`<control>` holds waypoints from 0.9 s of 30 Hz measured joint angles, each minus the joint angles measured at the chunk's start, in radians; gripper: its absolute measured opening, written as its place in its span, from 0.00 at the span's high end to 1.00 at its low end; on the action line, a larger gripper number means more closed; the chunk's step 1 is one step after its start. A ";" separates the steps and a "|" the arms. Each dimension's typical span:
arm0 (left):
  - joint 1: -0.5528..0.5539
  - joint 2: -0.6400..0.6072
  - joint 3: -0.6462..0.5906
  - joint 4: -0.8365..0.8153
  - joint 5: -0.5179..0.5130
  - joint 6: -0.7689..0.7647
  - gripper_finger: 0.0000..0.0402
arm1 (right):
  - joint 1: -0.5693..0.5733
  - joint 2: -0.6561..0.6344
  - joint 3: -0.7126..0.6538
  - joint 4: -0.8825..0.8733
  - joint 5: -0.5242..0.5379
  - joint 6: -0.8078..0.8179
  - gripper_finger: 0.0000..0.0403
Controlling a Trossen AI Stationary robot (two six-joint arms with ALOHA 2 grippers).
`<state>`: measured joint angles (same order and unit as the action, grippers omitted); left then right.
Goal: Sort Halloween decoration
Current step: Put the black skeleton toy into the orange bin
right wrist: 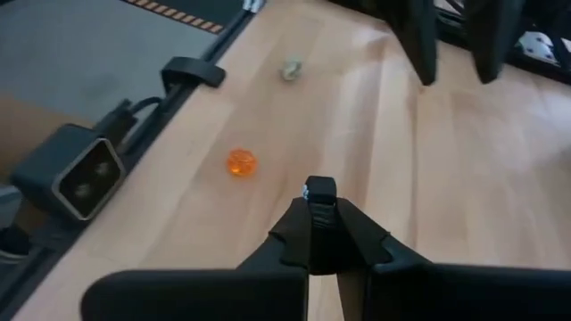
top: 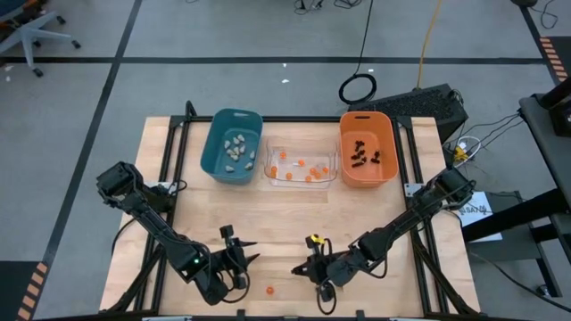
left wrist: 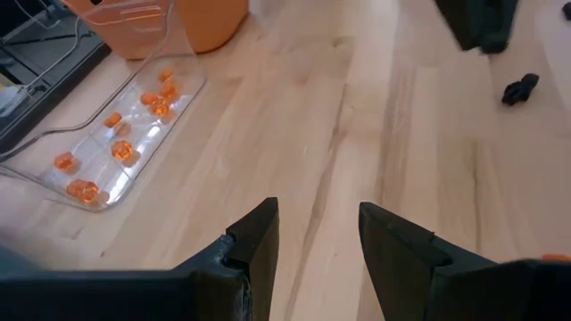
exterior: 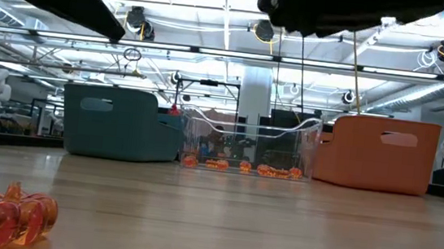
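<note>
Nearest the front edge of the table (top: 294, 223), loose and unsorted: one orange trinket (top: 269, 290), one pale lump (right wrist: 291, 67), one black spidery piece (left wrist: 520, 87). Just behind, left gripper (left wrist: 317, 241) parted about halfway, empty; right gripper (right wrist: 321, 201) pinched shut beside the orange trinket, any hold not discernible. Farther back, sorting mostly done: teal bin (top: 234, 112) with about seven pale lumps, clear bin (top: 268, 150) with about eight orange ones, orange bin (top: 366, 114) with about six black ones.
</note>
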<state>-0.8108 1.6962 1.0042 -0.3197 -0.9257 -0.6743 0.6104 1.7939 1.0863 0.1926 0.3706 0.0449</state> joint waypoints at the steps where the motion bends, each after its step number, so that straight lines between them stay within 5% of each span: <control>1: 0.000 0.000 0.000 0.002 0.000 0.000 0.62 | -0.001 0.000 0.000 -0.004 0.000 0.002 0.99; 9: 0.000 0.000 0.000 0.031 0.004 0.000 0.62 | -0.002 -0.027 0.000 -0.093 0.026 -0.008 0.99; 16: 0.000 0.000 0.000 0.044 0.004 0.000 0.62 | 0.000 -0.190 -0.107 -0.133 0.078 -0.024 0.98; 27: 0.034 0.000 0.000 0.050 0.003 0.004 0.62 | -0.016 -0.407 -0.472 0.277 0.079 -0.038 0.98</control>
<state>-0.7768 1.6958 1.0046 -0.2695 -0.9222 -0.6703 0.5942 1.3873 0.6142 0.4691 0.4492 0.0067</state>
